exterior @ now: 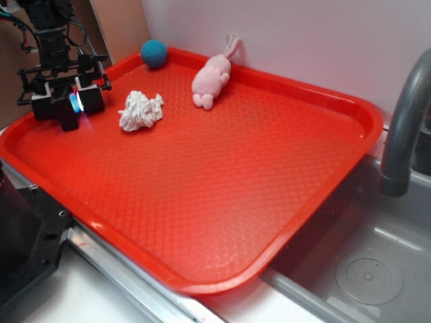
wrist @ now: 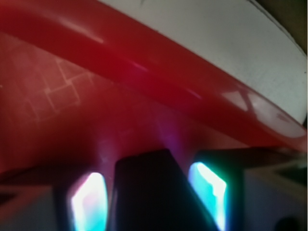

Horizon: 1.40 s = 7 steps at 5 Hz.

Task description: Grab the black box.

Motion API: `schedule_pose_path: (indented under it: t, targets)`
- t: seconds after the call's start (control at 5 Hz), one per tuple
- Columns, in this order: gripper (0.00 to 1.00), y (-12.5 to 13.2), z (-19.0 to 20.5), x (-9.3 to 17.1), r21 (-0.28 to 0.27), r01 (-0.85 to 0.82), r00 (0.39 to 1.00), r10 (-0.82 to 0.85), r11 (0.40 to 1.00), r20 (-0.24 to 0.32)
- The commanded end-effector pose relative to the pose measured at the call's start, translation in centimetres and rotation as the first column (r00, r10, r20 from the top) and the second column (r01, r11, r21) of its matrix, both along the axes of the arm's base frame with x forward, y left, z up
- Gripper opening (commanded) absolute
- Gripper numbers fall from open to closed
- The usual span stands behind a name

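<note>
The black box (exterior: 67, 118) stands on the red tray (exterior: 222, 202) near its left rim. My gripper (exterior: 66, 108) is lowered over the box, with one finger on each side. In the wrist view the black box (wrist: 147, 192) fills the space between the two glowing pads (wrist: 89, 202), and a thin dark gap shows on the left side. The gripper (wrist: 149, 204) looks open around the box, and the tray's rim (wrist: 159, 72) runs just beyond it.
A crumpled white cloth (exterior: 141, 110) lies just right of the gripper. A teal ball (exterior: 154, 53) and a pink plush rabbit (exterior: 213, 76) sit by the tray's far rim. A sink and a grey faucet (exterior: 404, 121) are on the right, and a black machine housing (exterior: 23, 249) is at the lower left.
</note>
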<state>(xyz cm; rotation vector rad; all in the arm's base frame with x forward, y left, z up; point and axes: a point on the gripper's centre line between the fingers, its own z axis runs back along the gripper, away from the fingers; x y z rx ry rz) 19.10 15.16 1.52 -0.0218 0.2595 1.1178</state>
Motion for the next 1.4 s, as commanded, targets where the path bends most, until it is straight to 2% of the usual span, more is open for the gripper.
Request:
schedule_pose_path:
  t: [0.0,1.0,1.2]
  targets:
    - [0.00,-0.4,1.6,-0.9,0.023,0.001,1.000,-0.002,1.000,0.021]
    - [0.00,-0.5,2.2,-1.2,0.038,0.001,1.000,-0.002,0.999,0.023]
    - [0.00,-1.1,3.5,-1.4,-0.014,0.052,0.997,-0.051,0.999,0.061]
